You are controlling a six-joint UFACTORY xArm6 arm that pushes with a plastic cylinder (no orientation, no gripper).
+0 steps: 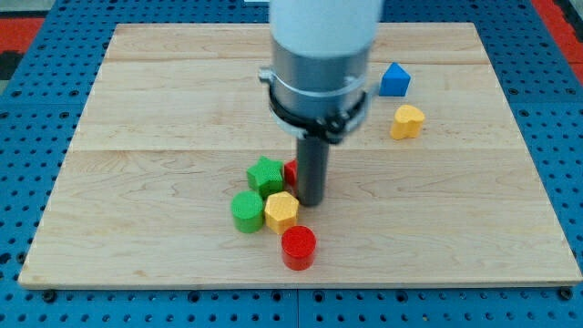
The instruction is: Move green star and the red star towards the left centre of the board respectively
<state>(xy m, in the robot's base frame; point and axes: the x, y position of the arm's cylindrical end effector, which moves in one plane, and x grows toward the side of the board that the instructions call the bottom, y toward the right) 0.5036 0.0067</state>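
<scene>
Our rod carries no claw, so nothing is gripped; my tip (311,201) rests on the surface (137,182) at the right of a cluster. The green star (265,174) lies just to its left, and the red star (291,170) shows only as a sliver beside the rod, so a leftward sweep would carry both toward the left centre

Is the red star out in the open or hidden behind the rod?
Mostly hidden: only a red sliver shows between green star and my tip.
</scene>
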